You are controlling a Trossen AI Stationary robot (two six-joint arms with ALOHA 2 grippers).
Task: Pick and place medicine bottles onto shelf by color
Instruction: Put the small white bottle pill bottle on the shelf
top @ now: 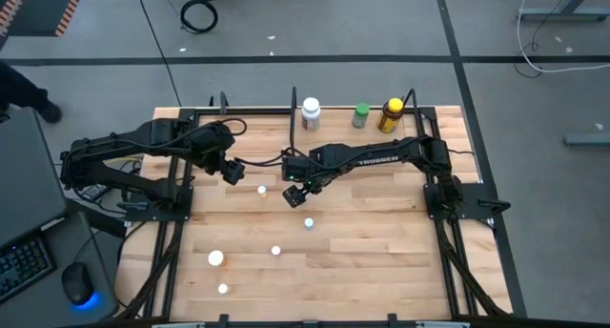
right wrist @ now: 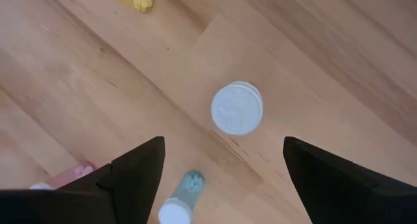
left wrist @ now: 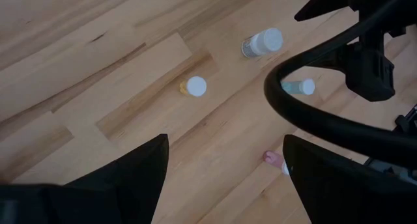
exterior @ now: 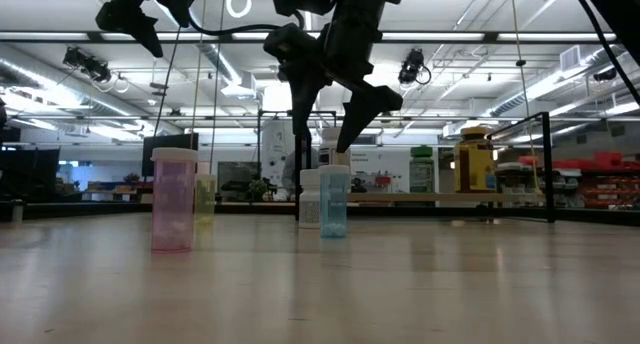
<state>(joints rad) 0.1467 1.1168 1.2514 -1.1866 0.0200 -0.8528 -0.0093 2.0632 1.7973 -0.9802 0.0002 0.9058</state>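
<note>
**Pincers spread above the scattered bottles**

Right pincer (top: 294, 196) hovering over mid-desk, fingers spread wide and empty, looking down on a white-capped bottle (right wrist: 237, 109) between the finger tips in the wrist view. Left pincer (top: 232, 172) held high just beside it, likewise spread and holding nothing.

Small medicine bottles standing well apart on the desk (top: 381, 242): a blue one (exterior: 333, 201) near the right pincer, a pink one (exterior: 174, 199), a yellowish one (exterior: 205, 198) farther back, plus white-capped ones toward the front edge (top: 216, 258). Three larger bottles already up on the shelf (top: 334, 128) at the far edge: white (top: 311, 113), green (top: 360, 115), dark brown with a yellow cap (top: 390, 115).

Probably light, stiff plastic, smooth-walled and round, so likely to slip or roll if tipped; tall and narrow enough to topple under a sideways nudge. Best taken across the body just under the cap, fingers straight down on either side, squeezed gently.

Desk of pale wooden planks, smooth and somewhat glossy, offering little grip to a sliding bottle. Black metal frame along the edges. Beyond, a large open hall with ceiling strip lights, monitors and shelving; grey floor with cables; a person's foot (top: 48, 110) at the upper left.
</note>
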